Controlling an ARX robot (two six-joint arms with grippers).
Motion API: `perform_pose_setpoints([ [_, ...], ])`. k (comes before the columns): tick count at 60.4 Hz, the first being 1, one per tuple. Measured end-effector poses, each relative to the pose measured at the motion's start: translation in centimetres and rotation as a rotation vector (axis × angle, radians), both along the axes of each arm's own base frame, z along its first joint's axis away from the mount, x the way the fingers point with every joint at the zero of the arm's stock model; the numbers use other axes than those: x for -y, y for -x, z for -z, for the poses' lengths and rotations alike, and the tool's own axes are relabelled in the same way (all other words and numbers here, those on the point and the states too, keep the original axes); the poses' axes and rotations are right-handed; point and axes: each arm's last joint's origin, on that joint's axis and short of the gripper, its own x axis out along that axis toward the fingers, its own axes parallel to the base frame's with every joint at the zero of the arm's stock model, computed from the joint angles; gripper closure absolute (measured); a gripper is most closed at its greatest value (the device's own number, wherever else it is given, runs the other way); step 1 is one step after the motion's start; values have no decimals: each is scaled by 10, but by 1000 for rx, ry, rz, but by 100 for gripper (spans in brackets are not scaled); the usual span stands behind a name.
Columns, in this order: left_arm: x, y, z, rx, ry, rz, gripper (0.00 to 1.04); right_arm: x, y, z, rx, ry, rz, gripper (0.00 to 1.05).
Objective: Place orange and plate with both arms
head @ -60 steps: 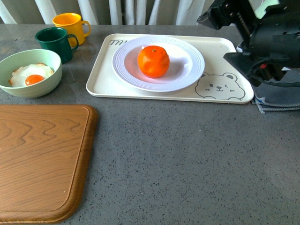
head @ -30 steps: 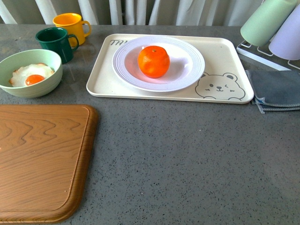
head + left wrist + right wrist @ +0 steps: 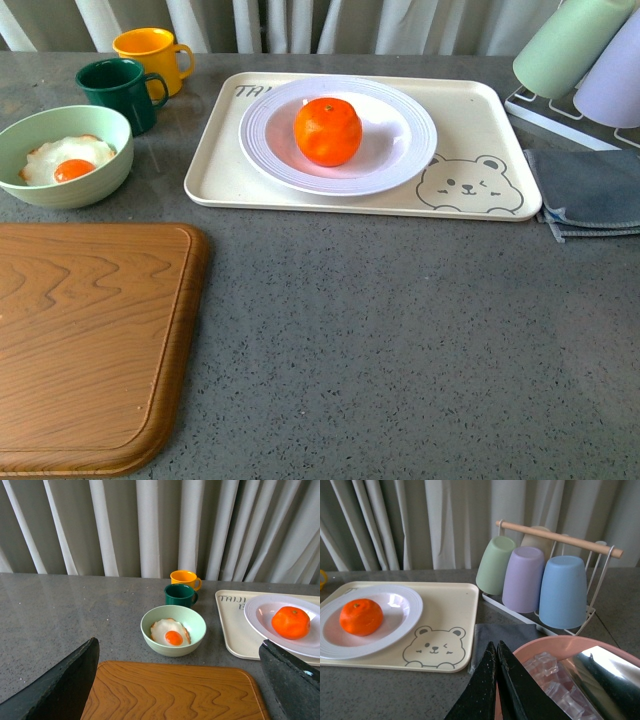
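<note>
Orange point(image 3: 327, 131) sits in the plate point(image 3: 405, 165) on the tray point(image 3: 480, 110), so I'd leave it. Left gripper point(image 3: 180, 690) spread wide, right gripper point(image 3: 496, 690) pinched closed on nothing, both clear.

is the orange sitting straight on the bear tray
No, the orange rests in the white plate, and the plate sits on the bear tray.

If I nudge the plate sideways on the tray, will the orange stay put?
Probably not firmly. The orange is round and sits loose in the plate, so it may roll. The glossy centre looks slippery, though the deep, raised rim should likely contain it. The tray itself looks smooth, so the plate may slide easily.
</note>
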Motion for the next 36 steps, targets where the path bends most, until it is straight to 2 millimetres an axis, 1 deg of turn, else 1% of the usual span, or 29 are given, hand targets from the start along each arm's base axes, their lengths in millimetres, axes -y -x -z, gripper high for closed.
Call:
perform_pose_setpoints([
  [11,0,0,0,0,0,0,9,0,13,0,0,0,-1,103],
  [36,0,0,0,0,0,0,9,0,31,-10,29,0,-1,103],
])
